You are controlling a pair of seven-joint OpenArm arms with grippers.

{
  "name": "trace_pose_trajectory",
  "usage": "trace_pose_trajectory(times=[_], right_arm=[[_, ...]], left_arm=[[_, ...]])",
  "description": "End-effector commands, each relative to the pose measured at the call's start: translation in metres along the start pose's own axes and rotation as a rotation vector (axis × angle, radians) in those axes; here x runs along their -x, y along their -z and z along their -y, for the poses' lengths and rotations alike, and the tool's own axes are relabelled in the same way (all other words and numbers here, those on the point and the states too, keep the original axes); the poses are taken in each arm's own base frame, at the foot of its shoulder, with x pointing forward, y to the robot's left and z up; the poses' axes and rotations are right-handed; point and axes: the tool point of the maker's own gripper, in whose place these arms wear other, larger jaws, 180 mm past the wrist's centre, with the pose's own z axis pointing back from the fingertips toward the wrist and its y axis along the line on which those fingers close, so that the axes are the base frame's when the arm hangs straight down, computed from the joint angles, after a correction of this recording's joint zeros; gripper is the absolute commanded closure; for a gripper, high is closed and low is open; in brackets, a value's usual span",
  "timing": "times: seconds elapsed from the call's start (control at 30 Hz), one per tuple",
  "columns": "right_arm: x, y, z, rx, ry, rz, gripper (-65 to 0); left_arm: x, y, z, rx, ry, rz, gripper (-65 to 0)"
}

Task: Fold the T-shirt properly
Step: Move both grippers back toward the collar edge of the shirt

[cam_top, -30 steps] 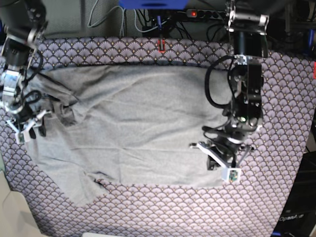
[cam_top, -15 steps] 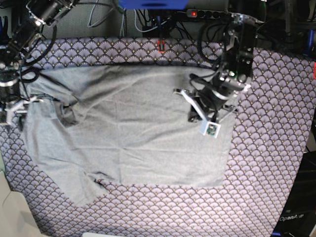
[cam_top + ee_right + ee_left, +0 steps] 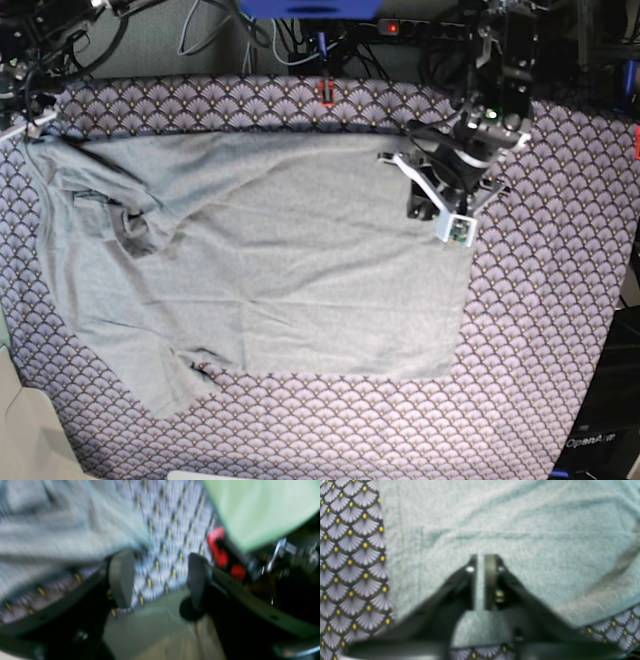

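Observation:
The light grey T-shirt (image 3: 270, 250) lies spread and wrinkled on the purple patterned cloth (image 3: 540, 330). One sleeve is bunched at the left (image 3: 130, 225). My left gripper (image 3: 420, 205) hovers over the shirt's far right corner. In the left wrist view its jaws (image 3: 480, 560) stand a narrow gap apart, holding nothing, with shirt fabric (image 3: 520, 525) showing below. My right arm (image 3: 30, 75) is at the far left corner. The right gripper (image 3: 157, 577) is open wide over the cloth's edge, blurred, nothing between its fingers, with the shirt (image 3: 50, 530) beside it.
A red clamp (image 3: 325, 92) holds the cloth at the back edge, and another red clamp (image 3: 217, 550) shows near the right gripper. Cables and a power strip (image 3: 400, 27) run behind the table. A pale surface (image 3: 20, 420) lies at the front left.
The left arm moved from the shirt's near right corner to its far right corner, and its jaws parted slightly. The right arm swung to the far left corner and opened wider.

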Motion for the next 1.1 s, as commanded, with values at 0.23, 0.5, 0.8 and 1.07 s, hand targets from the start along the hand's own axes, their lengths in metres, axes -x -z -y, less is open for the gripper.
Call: trace_pose_trajectory(times=[0.23, 0.5, 0.8, 1.07], right_arm=[[-0.007, -0.006, -0.002, -0.043, 0.034, 0.055, -39.6], [-0.008, -0.014, -0.019, -0.169, 0.095, 0.127, -39.6], [0.02, -0.004, -0.025, -0.198, 0.104, -0.015, -41.3], [0.021, 0.004, -0.031, -0.287, 0.16, -0.021, -44.4]], left_arm=[[0.005, -0.006, -0.002, -0.003, -0.015, 0.012, -32.0], [0.004, -0.007, -0.001, -0.002, -0.016, 0.013, -32.0], [0.011, -0.007, 0.0, 0.0, -0.019, -0.003, -32.0], [0.015, -0.008, 0.0, -0.001, -0.022, -0.012, -32.0]])
